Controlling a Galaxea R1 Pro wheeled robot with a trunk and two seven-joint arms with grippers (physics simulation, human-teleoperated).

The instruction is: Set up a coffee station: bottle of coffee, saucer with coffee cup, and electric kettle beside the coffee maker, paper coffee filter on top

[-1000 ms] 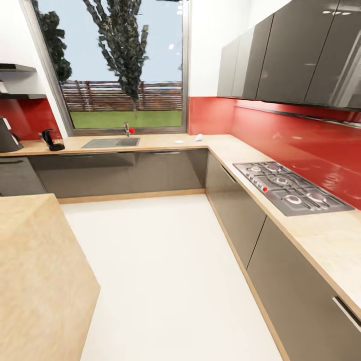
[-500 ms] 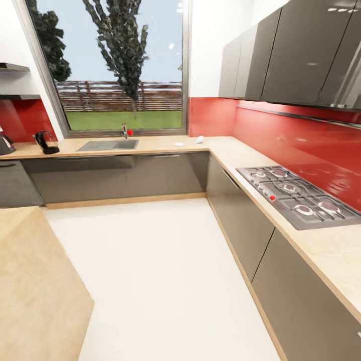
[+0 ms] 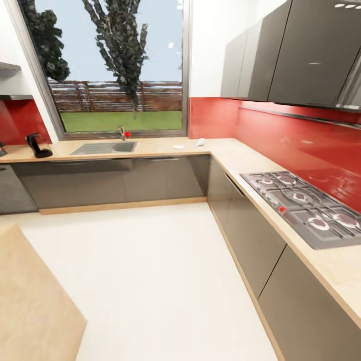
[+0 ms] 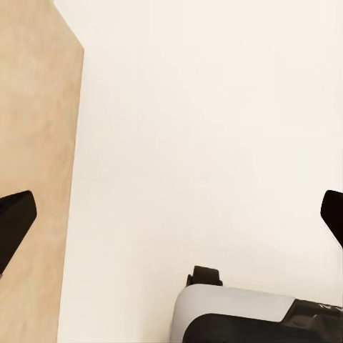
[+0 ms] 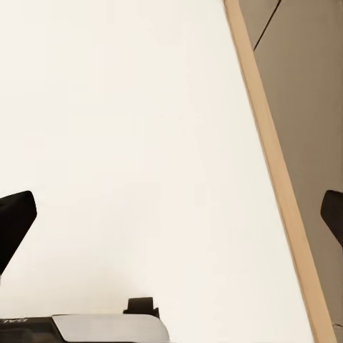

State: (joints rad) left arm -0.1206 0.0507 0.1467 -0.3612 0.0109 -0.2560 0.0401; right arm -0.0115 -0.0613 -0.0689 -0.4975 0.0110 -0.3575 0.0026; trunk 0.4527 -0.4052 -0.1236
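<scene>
Both tools spread empty, left tool point(image 4: 171, 214) and right tool point(image 5: 171, 214); driving toward the steel sink point(image 3: 104, 148) risks clipping the pale wooden surface point(image 3: 30, 301) opposite it.

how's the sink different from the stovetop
The sink is a sunken steel basin under the window, with a faucet behind it; the stovetop sits flush on the right-hand counter, nearer the camera, carrying raised burner grates. Both are grey metal set into the same wood-tone countertop.
</scene>
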